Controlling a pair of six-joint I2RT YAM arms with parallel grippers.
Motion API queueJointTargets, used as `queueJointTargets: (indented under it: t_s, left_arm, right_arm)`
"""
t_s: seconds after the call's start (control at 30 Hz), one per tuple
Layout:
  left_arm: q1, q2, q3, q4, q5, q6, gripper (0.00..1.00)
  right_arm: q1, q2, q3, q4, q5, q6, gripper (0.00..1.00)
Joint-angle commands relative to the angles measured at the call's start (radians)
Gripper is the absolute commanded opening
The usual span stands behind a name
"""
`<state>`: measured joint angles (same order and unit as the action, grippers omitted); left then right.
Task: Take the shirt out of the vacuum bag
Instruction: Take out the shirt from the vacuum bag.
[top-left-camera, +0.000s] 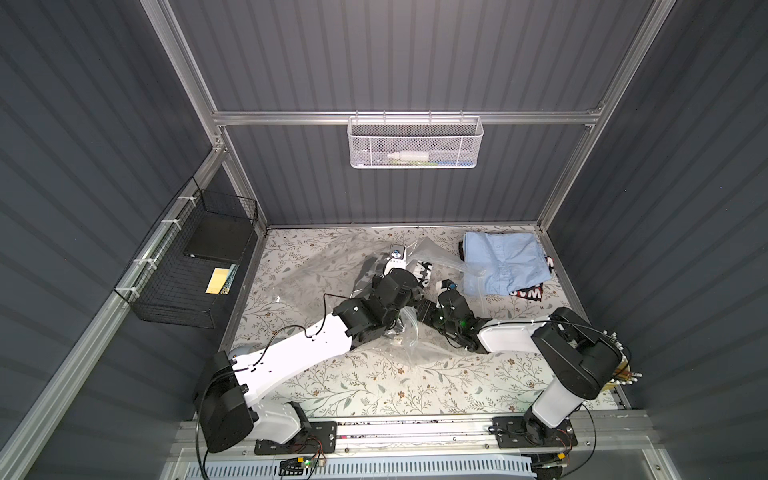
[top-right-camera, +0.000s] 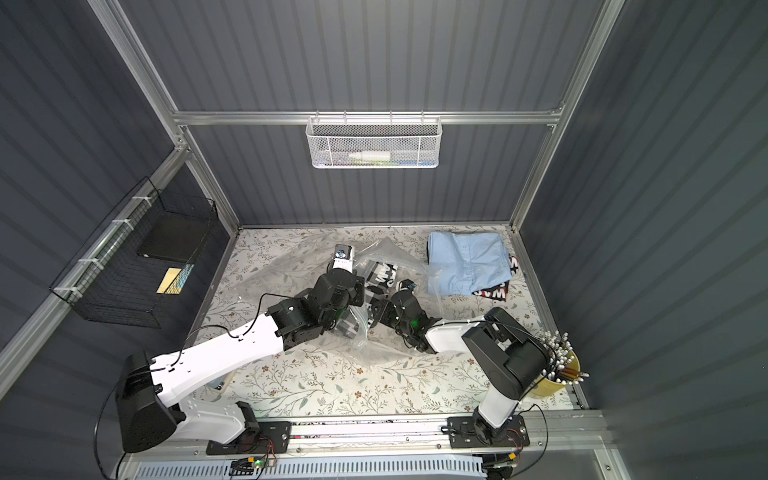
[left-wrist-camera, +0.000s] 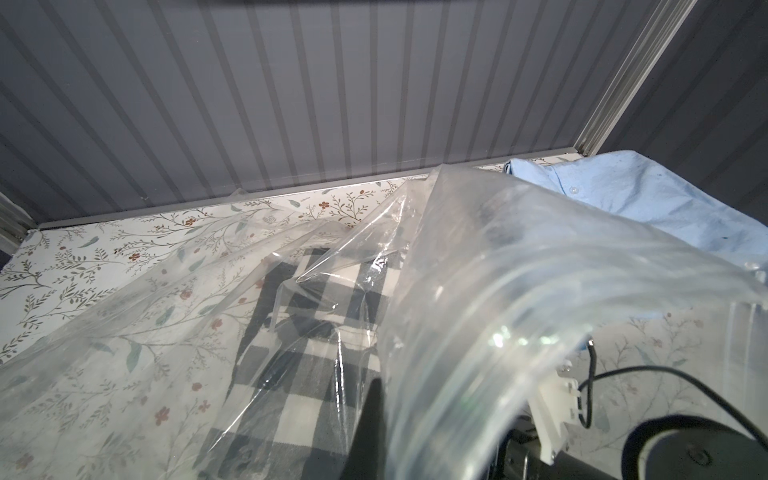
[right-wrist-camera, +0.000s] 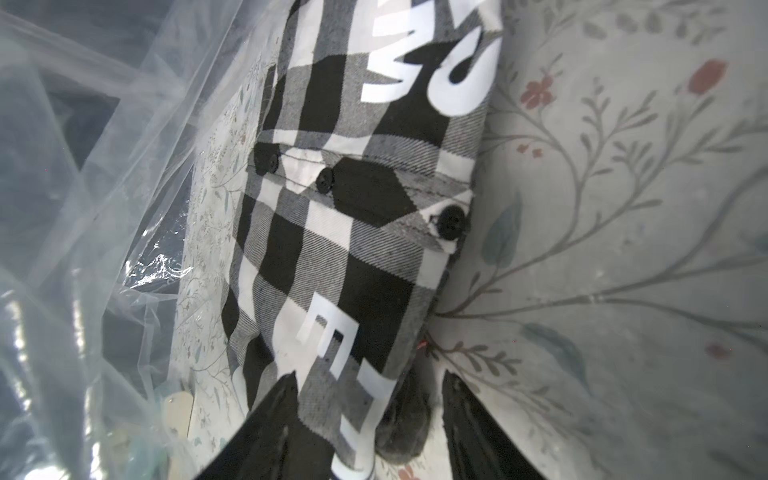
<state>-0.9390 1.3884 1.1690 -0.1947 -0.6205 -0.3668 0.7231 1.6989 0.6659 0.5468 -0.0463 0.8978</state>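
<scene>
The right pincer is part open at the checked shirt. Its two black fingers stand on either side of the bunched black-and-white fabric, which fills only part of the space between them. From there the shirt runs away from the pincer along the floral bench, showing black buttons and large white letters. Bare bench lies on one flank of it and the crinkled film of the vacuum bag on the other.

The left pincer is clenched on the vacuum bag, whose film rises from the dark finger and arches up off the bench. Through that film the checked shirt shows just ahead of the pincer, lying flat.

In both top views the two wrists meet near the middle of the bench. The left arm is raised, and the vacuum bag spreads from it toward the left and back. A strip of the checked shirt shows between the wrists under wrinkled plastic.

Well apart, in the right rear corner, a folded light blue shirt lies on a dark garment with white letters. Clear plastic overlaps its near left corner.
</scene>
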Motion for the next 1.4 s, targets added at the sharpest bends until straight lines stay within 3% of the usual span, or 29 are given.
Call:
queueJointTargets:
  t_s: [0.0, 0.57, 0.83, 1.13, 1.37]
  left_arm:
    - [0.006, -0.025, 0.004, -0.005, -0.012, 0.001, 0.00]
    - [0.006, 0.000, 0.006, -0.001, -0.012, -0.003, 0.00]
    - [0.006, 0.004, -0.009, 0.008, -0.012, -0.008, 0.00]
    - [0.006, 0.001, -0.033, 0.018, -0.010, -0.010, 0.00]
    - [0.006, 0.003, -0.048, 0.020, -0.013, -0.009, 0.00]
  right_arm:
    - [-0.022, 0.042, 0.025, 0.045, -0.031, 0.006, 0.59]
    - [-0.030, 0.230, 0.140, 0.169, -0.096, 0.028, 0.54]
    - [-0.028, 0.247, 0.151, 0.242, -0.108, 0.030, 0.41]
    - [-0.023, 0.246, 0.165, 0.272, -0.125, 0.026, 0.05]
    - [-0.001, 0.160, 0.164, 0.199, -0.103, -0.021, 0.05]
